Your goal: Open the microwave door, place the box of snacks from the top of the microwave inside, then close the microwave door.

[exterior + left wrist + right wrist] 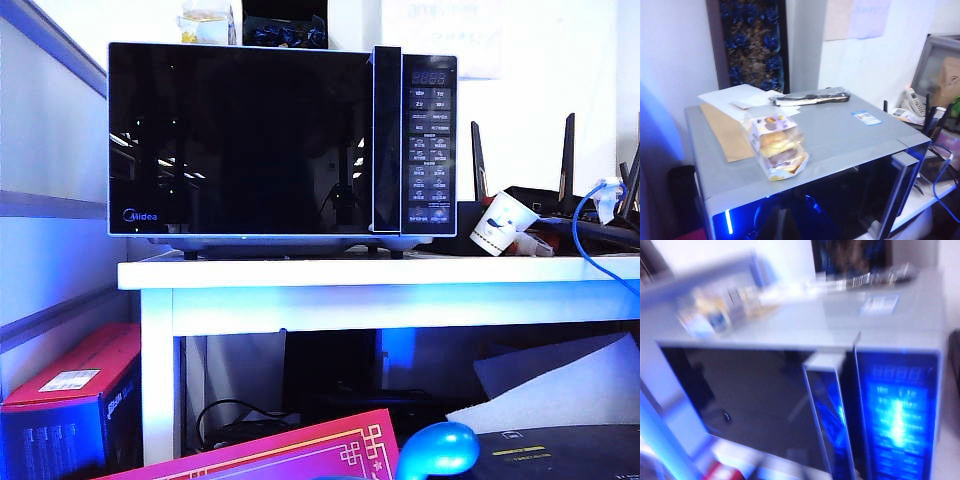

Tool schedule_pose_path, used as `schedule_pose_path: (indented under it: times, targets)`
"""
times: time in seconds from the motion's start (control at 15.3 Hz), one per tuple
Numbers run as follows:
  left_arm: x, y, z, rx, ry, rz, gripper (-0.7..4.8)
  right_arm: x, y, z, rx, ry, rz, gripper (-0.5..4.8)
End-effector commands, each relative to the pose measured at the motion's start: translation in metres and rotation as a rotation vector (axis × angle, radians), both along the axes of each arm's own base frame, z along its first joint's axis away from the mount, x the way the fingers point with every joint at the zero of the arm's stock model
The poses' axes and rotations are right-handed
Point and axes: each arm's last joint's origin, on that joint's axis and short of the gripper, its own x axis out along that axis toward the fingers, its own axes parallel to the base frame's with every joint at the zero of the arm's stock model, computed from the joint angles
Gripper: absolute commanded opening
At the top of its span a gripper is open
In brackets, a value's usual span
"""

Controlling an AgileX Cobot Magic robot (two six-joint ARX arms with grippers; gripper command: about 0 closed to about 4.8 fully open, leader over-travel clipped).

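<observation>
The black microwave (280,140) stands on a white table (300,274), and its glossy door (240,140) sits flush and closed, with the tall handle strip (386,140) beside the button panel (430,145). The small pale box of snacks (776,147) lies on the microwave's grey top near the front edge; it also shows in the exterior view (205,25) and, blurred, in the right wrist view (705,315). My left gripper (782,226) is a dim dark shape before the upper door glass, below the box, fingers together. My right gripper is a dark blur at the bottom edge of its own view, fingers slightly apart; its camera faces the door (755,400) and handle (827,415).
A dark-framed picture of blue flowers is on the wall behind the microwave; on the microwave top are white papers, a brown envelope (725,130) and a black flat item (812,97). Right of the microwave are a paper cup (500,225), router antennas (520,160) and a blue cable (590,240).
</observation>
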Motion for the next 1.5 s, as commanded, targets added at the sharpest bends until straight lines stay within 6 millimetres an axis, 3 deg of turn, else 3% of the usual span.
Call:
schedule_pose_path:
  times: [0.07,0.2,0.26,0.52,0.78,1.24,1.5]
  targets:
    - [-0.002,0.001,0.003,0.003,-0.015,0.020,-0.06,0.020,0.015,-0.014,-0.044,-0.032,-0.065,2.95]
    - [-0.002,0.001,0.002,0.005,-0.016,0.020,-0.06,0.032,0.029,-0.026,-0.112,-0.058,-0.088,4.25]
    - [-0.002,0.001,0.003,0.005,-0.020,0.024,-0.06,0.035,0.037,-0.031,-0.133,-0.075,-0.106,4.31]
    - [-0.002,0.001,0.003,0.032,-0.038,0.023,-0.06,0.047,0.074,-0.048,-0.118,-0.107,-0.329,4.31]
    - [-0.002,0.001,0.004,0.040,-0.047,0.019,-0.06,0.061,0.101,-0.070,-0.060,-0.173,-0.363,4.31]
    - [-0.002,0.001,0.003,0.038,-0.041,0.019,-0.06,0.087,0.112,-0.110,-0.048,-0.185,-0.395,4.31]
    - [-0.002,0.001,0.001,0.040,-0.019,0.019,-0.05,0.100,0.116,-0.115,-0.050,-0.183,-0.409,4.30]
